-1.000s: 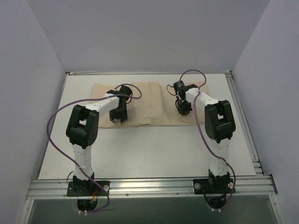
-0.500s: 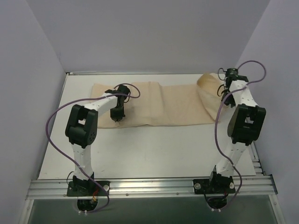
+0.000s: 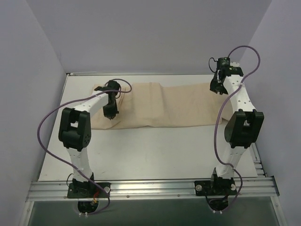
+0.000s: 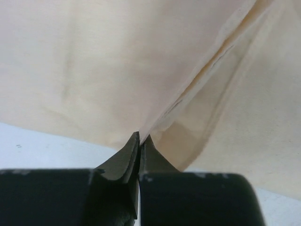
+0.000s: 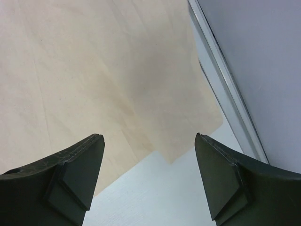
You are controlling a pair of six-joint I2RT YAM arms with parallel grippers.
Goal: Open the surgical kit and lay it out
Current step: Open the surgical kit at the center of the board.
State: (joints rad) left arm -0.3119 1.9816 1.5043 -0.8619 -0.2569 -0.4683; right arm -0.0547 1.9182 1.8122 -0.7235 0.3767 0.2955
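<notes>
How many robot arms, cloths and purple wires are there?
Beige cloth: 1
Robot arms: 2 (left arm, right arm)
Purple wires: 2
Total: 5

On the left wrist view we've got our left hand (image 4: 139, 141) with its two dark tips pressed tight together, pinching a bit of the beige cloth wrap (image 4: 94, 70) right at the tips. A raised fold (image 4: 207, 70) runs from the pinch up and off to the right. White tabletop (image 4: 42, 148) peeks out just left of the tips.
</notes>
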